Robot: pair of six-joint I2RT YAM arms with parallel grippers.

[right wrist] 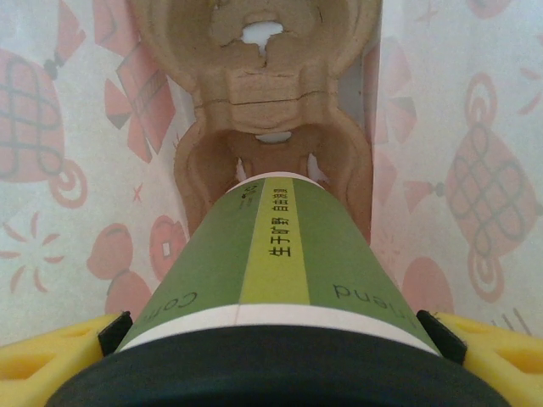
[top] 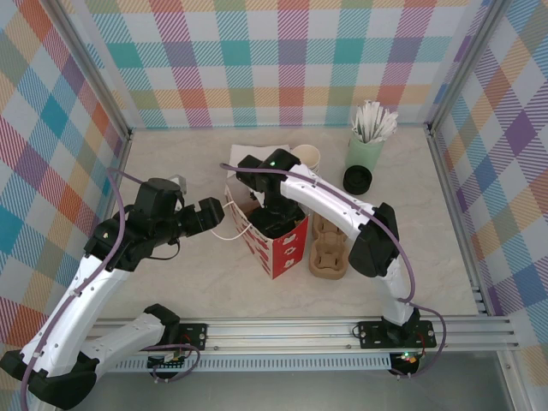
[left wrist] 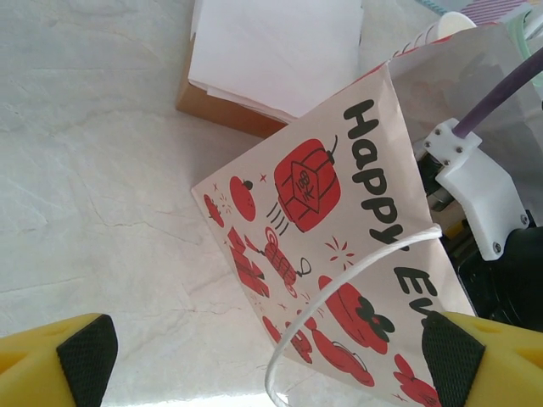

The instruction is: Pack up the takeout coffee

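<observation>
Right gripper (right wrist: 273, 332) is holding the takeout coffee (right wrist: 280, 246) down inside the paper bag (top: 287, 253).
Its jaws are clamping the cup just below the dark lid, with a yellow finger (right wrist: 51, 360) on each side. Pad contact is at the frame edge, so the grip looks firm but isn't certain. The cup is hanging base-first over a pulp carrier (right wrist: 254, 76) lying in the bag's bottom; touching or apart, cannot tell. Left gripper (left wrist: 270, 360) is hovering just beside the bag, jaws spread wide, with the bag's white string handle (left wrist: 365, 259) looping between them unpinched.
</observation>
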